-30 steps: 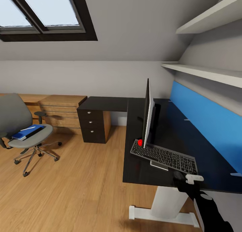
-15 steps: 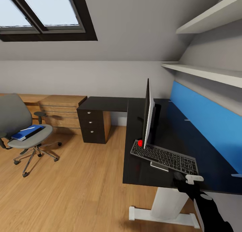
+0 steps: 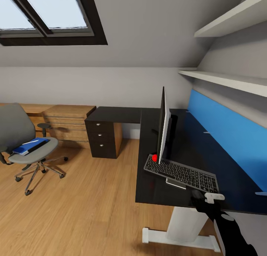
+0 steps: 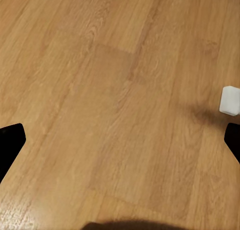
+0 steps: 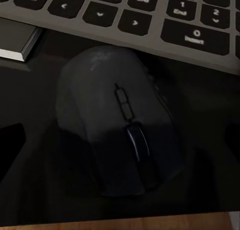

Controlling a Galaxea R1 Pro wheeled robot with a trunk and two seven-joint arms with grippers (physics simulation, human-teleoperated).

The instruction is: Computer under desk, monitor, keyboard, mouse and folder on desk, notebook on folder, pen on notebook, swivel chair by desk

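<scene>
The mouse (image 5: 117,122), dark and rounded with its scroll wheel facing my right wrist camera, lies on the black surface (image 3: 155,191) right beside the near long edge of the keyboard (image 3: 180,173), almost touching it and close to the surface's front edge. My right end effector (image 3: 205,196) hovers low over that mouse; its dark fingertips (image 5: 10,145) show apart at both sides of the wrist view, spread wide and gripping nothing. The keyboard sits aslant, a flat silver base showing beneath the middle of its near edge, one end reaching to the foot of the monitor (image 3: 162,127), which stands upright and edge-on to my head camera, its red dot low near the keyboard. Behind them runs the blue back panel, and the surface turns a corner toward black drawers with silver knobs. Well apart, across the wooden floor (image 3: 85,207), stands the swivel chair (image 3: 24,144), with the blue folder (image 3: 27,146) lying on its seat and what seems to be the thin white pen (image 3: 31,141) across the folder, though it is too small to be sure. My left end effector (image 4: 120,145) points at the bare floor, its fingertips spread wide and vacant, with a small white block (image 4: 230,100) near one tip.
</scene>
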